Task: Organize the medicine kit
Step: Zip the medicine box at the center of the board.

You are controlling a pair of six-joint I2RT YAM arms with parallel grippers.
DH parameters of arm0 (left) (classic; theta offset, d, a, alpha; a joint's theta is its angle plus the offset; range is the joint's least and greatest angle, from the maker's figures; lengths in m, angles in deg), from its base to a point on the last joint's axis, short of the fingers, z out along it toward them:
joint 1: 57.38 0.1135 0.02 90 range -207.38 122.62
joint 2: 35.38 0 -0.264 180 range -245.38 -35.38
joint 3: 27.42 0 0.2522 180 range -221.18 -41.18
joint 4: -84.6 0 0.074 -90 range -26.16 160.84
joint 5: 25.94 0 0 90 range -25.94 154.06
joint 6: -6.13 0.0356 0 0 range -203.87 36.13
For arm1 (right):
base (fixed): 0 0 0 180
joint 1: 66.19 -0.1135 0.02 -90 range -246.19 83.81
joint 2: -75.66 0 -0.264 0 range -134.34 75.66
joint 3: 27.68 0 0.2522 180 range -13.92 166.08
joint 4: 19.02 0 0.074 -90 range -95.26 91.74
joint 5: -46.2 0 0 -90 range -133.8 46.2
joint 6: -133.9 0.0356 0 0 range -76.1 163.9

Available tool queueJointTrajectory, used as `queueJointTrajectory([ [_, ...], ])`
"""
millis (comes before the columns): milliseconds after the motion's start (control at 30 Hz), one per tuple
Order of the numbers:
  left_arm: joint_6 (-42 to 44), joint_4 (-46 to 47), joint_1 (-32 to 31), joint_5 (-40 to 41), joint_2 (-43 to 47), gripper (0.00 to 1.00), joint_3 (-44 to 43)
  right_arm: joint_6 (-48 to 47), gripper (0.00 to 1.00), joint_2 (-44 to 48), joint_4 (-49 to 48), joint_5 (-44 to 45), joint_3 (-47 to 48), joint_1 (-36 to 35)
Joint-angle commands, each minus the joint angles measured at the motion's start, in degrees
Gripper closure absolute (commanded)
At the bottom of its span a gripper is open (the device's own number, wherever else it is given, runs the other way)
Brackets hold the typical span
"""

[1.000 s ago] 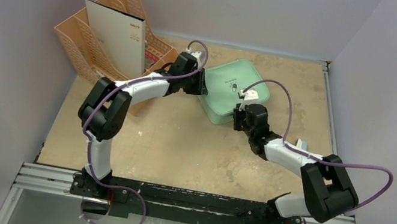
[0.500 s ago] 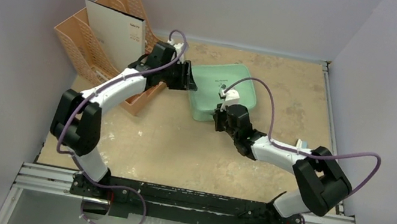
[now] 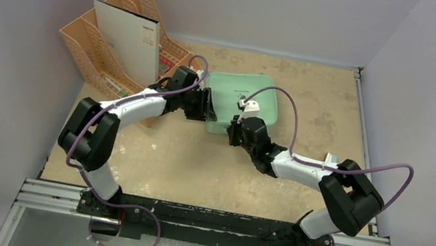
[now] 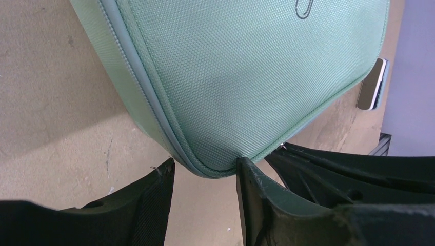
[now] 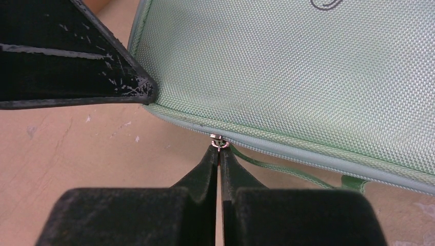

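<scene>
The right wrist view shows what the top view cannot: the right gripper (image 5: 219,151) has its jaws pressed fully together, their tips meeting on a small metal zip ring (image 5: 219,142) at the near seam of the kit (image 5: 308,66). A thin green strap (image 5: 287,171) trails from that ring toward the lower right of the frame. One dark finger of the other arm enters at the upper left, its tip at the kit's corner. In the left wrist view the left gripper (image 4: 204,171) holds its jaws partly apart. The kit's (image 4: 256,77) rounded corner sits in the gap between the tips, close to both, but whether either tip presses on it cannot be told. A small pale object (image 4: 372,84) lies at the right edge of that frame, past the kit, and what it is cannot be told. From above, the zipped-up kit (image 3: 227,94) lies flat on the table (image 3: 195,166) at upper centre. The left gripper (image 3: 205,104) is at its left side and the right gripper (image 3: 235,126) at its near edge. Its contents are hidden. Farther back, at upper left, the organizer (image 3: 82,40) stands close to the kit, with a white board (image 3: 126,37) upright in one slot and other items too small to identify.
</scene>
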Motion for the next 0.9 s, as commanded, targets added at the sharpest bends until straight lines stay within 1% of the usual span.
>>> queueJointTrajectory([
  [0, -1.14, 4.12, 0.05, 1.22, -1.94, 0.55, -1.59, 0.55, 1.00, 0.22, -1.97, 1.92, 2.51, -0.37],
  [100, -2.13, 7.00, 0.00, 0.27, -3.19, 0.55, -0.98, -0.42, 1.00, -0.85, -2.35, 2.58, 2.85, -0.37],
  [200, -2.88, 8.70, -0.04, -1.28, -4.85, 0.59, -1.01, -1.35, 1.00, -1.53, -1.06, 5.95, 3.79, -0.38],
  [267, -2.22, 6.69, -0.20, -0.58, -6.00, 0.64, -1.95, -1.07, 1.00, -1.09, 1.83, 9.83, 3.90, -0.42],
  [333, -0.43, 3.05, -0.22, 1.29, -7.08, 0.69, -3.11, 0.02, 1.00, -0.47, 5.52, 10.85, 3.85, -0.34],
  [400, 1.28, 0.25, -0.31, 3.62, -7.67, 0.72, -3.35, 0.39, 1.00, 0.14, 8.31, 12.78, 3.92, -0.25],
  [567, 4.07, -4.42, -0.30, 5.99, -10.51, 0.83, -4.52, -1.02, 1.00, 1.92, 10.24, 15.06, 2.69, 0.05],
  [700, 4.33, -4.63, -0.28, 6.27, -11.22, 0.85, -4.33, -0.80, 1.00, 3.10, 12.65, 16.57, 2.22, 1.00],
  [867, 5.17, -5.17, -0.29, 7.38, -11.38, 0.85, -4.90, -0.65, 1.00, 6.74, 16.52, 18.28, 0.43, 3.43],
])
